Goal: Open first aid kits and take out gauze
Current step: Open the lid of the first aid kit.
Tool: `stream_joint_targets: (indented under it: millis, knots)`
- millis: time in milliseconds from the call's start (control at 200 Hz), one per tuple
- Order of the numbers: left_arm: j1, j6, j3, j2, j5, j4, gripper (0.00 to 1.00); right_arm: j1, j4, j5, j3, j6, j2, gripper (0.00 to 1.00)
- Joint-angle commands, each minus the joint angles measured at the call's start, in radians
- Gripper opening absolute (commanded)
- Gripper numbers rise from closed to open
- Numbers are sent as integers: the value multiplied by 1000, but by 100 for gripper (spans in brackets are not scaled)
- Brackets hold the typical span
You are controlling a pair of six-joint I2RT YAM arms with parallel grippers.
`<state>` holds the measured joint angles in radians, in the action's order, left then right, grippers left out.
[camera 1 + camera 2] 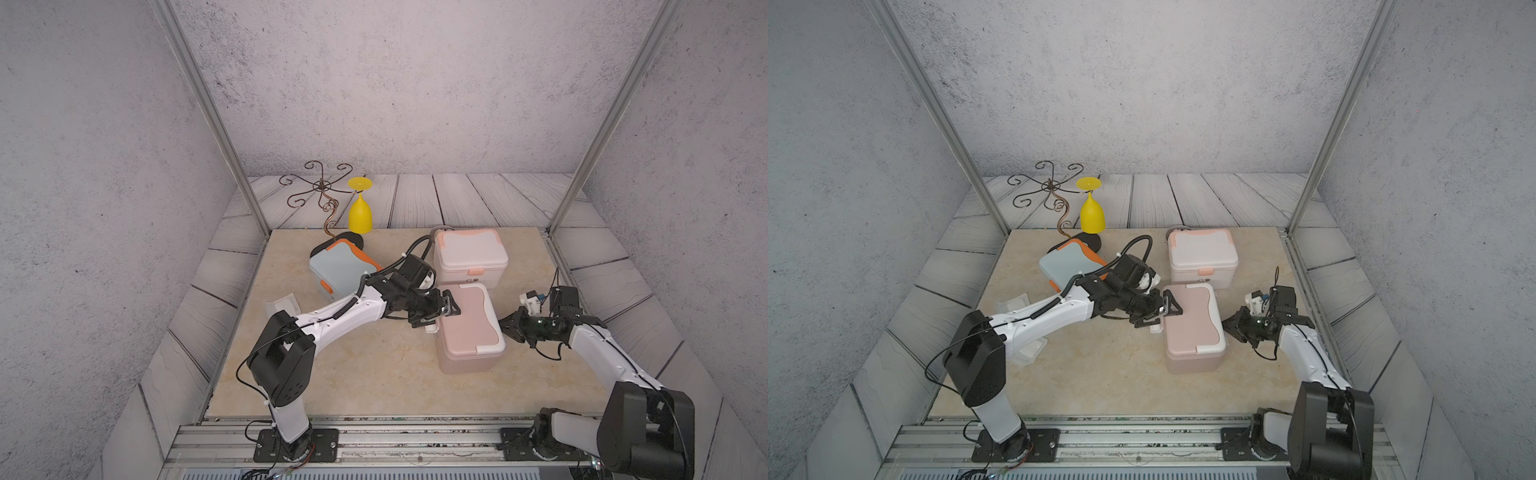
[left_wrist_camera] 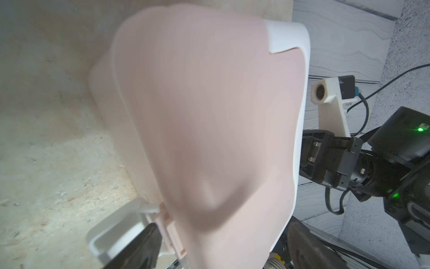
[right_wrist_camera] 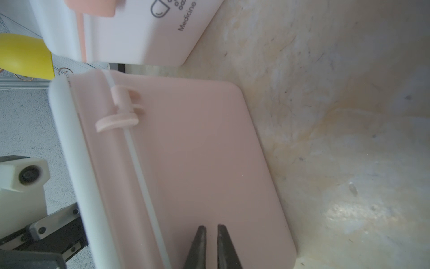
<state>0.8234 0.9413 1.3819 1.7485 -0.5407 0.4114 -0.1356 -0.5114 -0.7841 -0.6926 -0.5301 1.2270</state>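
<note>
The pink first aid kit with white trim lies mid-table, lid down. My left gripper is open, its jaws spread wide across the lid's latch end. One finger sits by the swung-out white latch; the pink lid fills the gap. My right gripper is nearly shut, its tips against the kit's hinge side. The white kit and the grey-blue kit stand closed behind. Two whitish gauze packets lie beside the left arm.
A yellow goblet hangs upside down from a curly wire stand at the back left, its dark base touching the grey-blue kit. A small grey bowl peeks out behind the white kit. Metal frame posts stand at the back corners.
</note>
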Motion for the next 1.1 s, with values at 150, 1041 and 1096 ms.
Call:
stream_joint_targets:
  millis: [150, 1041, 1096]
  knots:
    - [40, -73, 92, -11, 37, 88, 87, 34, -1, -41, -1, -18, 8, 14]
    - [49, 72, 101, -83, -109, -117, 88, 126, 51, -40, 10, -106, -51, 15]
    - [45, 71, 99, -92, -103, -115, 88, 133, 50, -36, 7, -112, -59, 15]
